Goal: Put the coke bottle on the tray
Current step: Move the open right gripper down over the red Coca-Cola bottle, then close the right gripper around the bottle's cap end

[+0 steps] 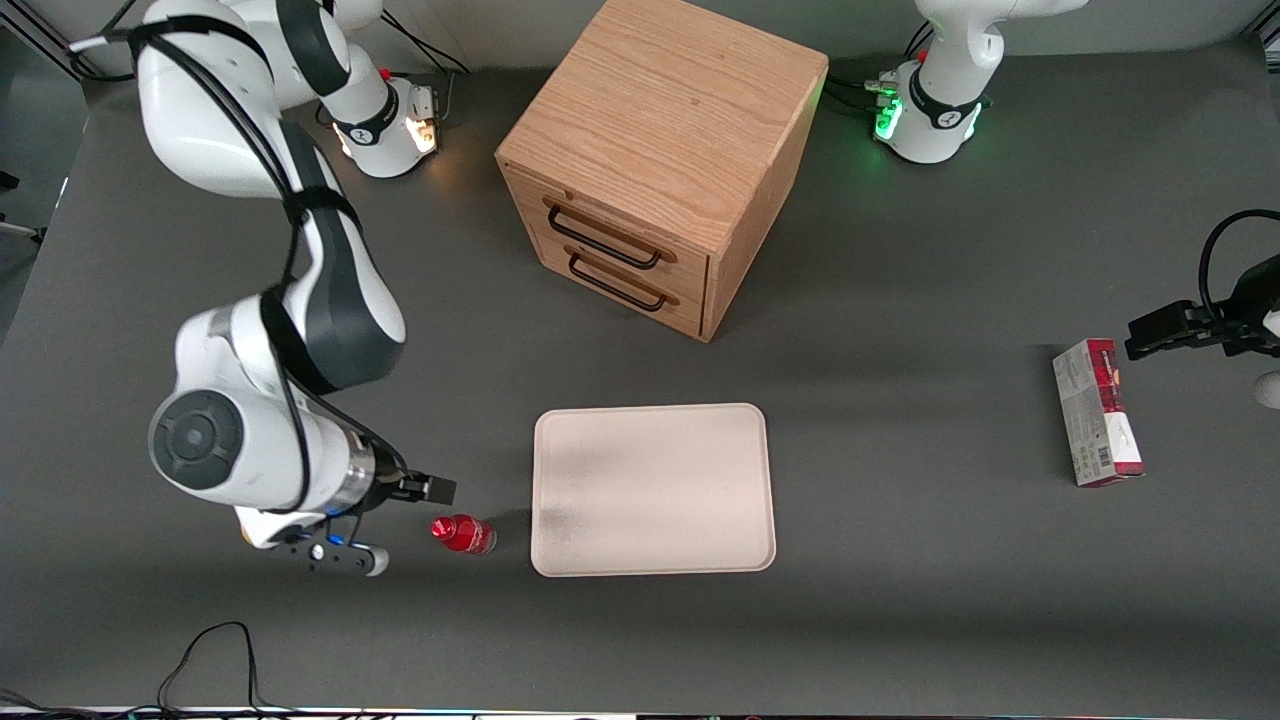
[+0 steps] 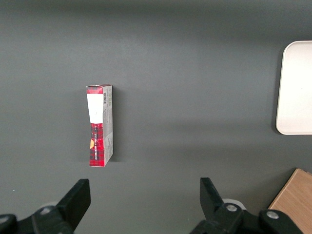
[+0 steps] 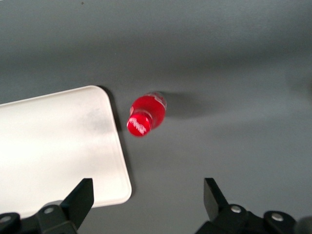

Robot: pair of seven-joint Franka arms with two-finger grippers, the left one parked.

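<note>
The right arm's gripper (image 1: 385,520) hangs over the desk (image 1: 900,620) with its jaws spread wide and nothing between them. Just beside it, the coke bottle (image 1: 464,534) stands on the desk, close to the tray's (image 1: 655,488) rim but apart from it. Farther from the front camera sits the wooden two-drawer cabinet (image 1: 655,165). A red-and-grey carton (image 1: 1096,411) lies toward the parked arm's end.
</note>
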